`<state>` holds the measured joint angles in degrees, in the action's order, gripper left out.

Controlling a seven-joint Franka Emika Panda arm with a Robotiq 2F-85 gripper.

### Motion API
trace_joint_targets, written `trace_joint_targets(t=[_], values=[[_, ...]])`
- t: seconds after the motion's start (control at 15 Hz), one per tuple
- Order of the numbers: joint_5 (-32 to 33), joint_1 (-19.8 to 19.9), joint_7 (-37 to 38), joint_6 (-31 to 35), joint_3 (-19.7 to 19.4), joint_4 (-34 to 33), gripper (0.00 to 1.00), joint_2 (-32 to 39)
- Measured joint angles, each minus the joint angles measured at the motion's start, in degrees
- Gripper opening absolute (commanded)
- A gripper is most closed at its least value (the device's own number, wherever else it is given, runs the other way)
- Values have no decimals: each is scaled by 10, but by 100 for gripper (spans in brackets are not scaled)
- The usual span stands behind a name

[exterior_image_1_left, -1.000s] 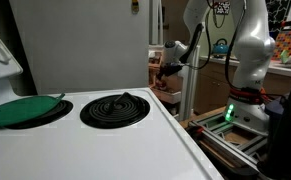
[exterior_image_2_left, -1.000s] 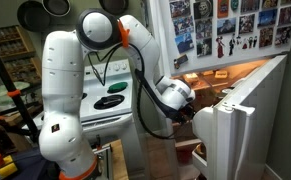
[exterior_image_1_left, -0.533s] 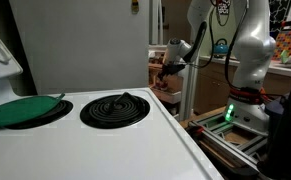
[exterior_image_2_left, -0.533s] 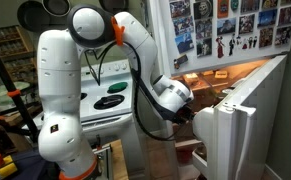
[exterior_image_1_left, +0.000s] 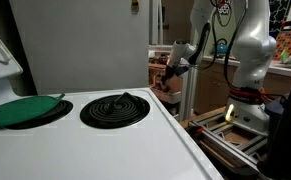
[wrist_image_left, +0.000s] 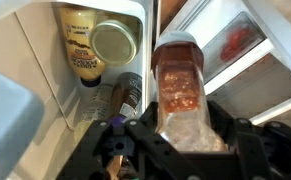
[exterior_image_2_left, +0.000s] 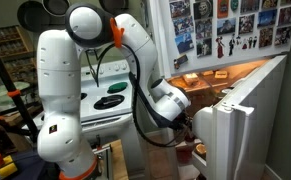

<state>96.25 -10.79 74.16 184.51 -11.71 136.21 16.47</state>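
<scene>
Holding jar [wrist_image_left: 178, 85] of red contents, clamped in gripper [wrist_image_left: 182, 135], at open fridge [exterior_image_2_left: 247, 100]. Carry step, seemingly. Next move calls for clearance from shelved bottles [wrist_image_left: 77, 45].

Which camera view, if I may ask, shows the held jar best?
The wrist view: the jar, red contents visible, sits large in the gripper. In both exterior views it is a small, indistinct shape.

Legible text: none. The label on the bottle [wrist_image_left: 80, 45] is showing only blur; the spice jar [wrist_image_left: 180, 90] and the fridge-door pictures [exterior_image_2_left: 225, 25] are showing no readable lettering.
</scene>
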Motion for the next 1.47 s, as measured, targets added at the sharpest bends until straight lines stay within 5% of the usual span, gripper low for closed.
trace_joint_targets(t=[0.6, 0.67, 1.13, 1.47], values=[[0, 0, 0, 0, 0, -3, 52, 1], [0, 0, 0, 0, 0, -3, 27, 1], [0, 0, -28, 23, -4, 16, 27, -6], [-19, 25, -130, 73, 12, 59, 27, -50]])
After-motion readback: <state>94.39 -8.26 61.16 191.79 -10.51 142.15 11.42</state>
